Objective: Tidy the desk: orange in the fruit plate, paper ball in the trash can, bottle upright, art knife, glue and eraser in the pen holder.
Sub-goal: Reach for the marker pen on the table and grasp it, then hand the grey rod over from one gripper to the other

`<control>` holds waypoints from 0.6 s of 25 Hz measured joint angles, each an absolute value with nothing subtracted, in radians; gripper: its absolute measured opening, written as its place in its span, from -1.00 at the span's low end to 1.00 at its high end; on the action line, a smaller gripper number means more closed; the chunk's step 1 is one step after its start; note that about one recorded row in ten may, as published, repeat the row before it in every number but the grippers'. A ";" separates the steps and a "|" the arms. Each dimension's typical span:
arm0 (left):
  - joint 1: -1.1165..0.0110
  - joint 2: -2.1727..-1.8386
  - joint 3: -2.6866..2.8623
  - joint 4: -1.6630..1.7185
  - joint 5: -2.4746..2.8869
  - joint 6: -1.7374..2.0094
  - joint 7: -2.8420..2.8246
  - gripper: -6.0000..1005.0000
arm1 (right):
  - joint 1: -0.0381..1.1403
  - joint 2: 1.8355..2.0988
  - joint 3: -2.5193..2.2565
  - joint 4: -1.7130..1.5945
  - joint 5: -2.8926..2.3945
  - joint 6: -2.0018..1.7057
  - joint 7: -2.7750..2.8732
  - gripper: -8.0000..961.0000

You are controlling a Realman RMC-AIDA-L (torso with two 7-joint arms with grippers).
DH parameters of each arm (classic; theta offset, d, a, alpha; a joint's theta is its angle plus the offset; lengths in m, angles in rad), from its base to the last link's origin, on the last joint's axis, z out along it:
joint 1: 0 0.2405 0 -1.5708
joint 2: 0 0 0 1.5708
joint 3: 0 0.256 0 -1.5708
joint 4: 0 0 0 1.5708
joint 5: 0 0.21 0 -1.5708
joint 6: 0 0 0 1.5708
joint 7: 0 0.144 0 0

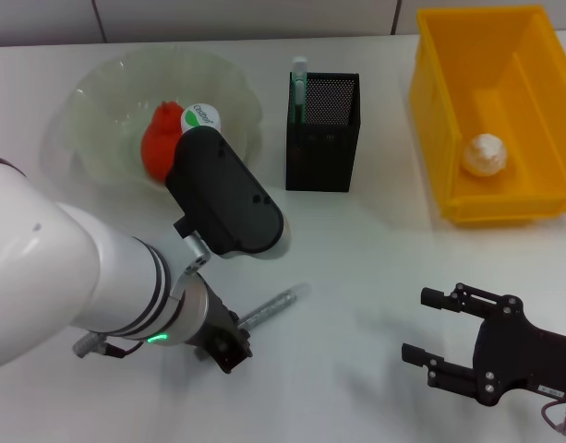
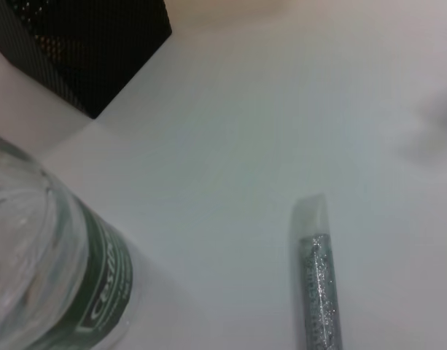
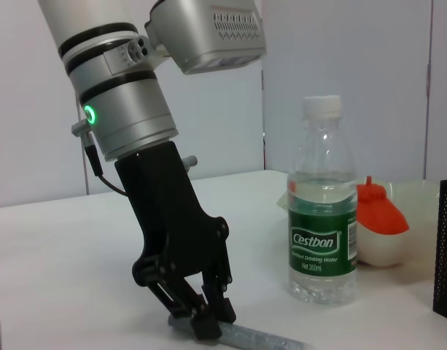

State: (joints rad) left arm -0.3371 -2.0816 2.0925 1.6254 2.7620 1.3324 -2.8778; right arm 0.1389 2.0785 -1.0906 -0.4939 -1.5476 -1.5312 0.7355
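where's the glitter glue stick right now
In the head view the glitter glue stick lies flat on the desk at lower centre, in front of the upright bottle, with the left gripper closing on its near end.

One bottle [image 3: 324,211], one orange [image 1: 159,140], one glue stick [image 1: 273,306], one paper ball [image 1: 485,154], one pen holder [image 1: 322,134], one fruit plate [image 1: 98,101], one trash can [image 1: 435,83], two end effectors, left [image 3: 208,321], right [image 1: 437,332].

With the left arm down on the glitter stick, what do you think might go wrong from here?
The left end effector is closing on the glitter glue stick near one end, so it may droop or twist loose when lifted. The upright bottle stands close beside that arm and could be knocked over on the way to the pen holder. The right end effector hovers open, well apart.
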 joint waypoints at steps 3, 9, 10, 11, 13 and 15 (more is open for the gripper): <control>-0.343 -2.082 2.097 1.626 2.765 1.340 -2.878 -0.45 | 0.139 2.079 -1.091 -0.494 -1.547 -1.531 0.747 0.44; -0.345 -2.082 2.103 1.637 2.768 1.344 -2.871 -0.68 | 0.132 2.078 -1.044 -0.495 -1.540 -1.551 0.756 0.44; -0.344 -2.081 2.103 1.652 2.767 1.346 -2.865 -0.68 | 0.131 2.079 -1.009 -0.488 -1.540 -1.569 0.756 0.44; -0.344 -2.081 2.103 1.652 2.767 1.346 -2.865 -0.68 | 0.131 2.078 -0.955 -0.473 -1.540 -1.601 0.756 0.44; -0.318 -2.080 2.094 1.707 2.750 1.340 -2.825 -0.68 | 0.132 2.078 -0.858 -0.438 -1.540 -1.656 0.756 0.43; -0.305 -2.079 2.090 1.728 2.742 1.328 -2.810 -0.68 | 0.139 2.075 -0.762 -0.398 -1.540 -1.701 0.761 0.43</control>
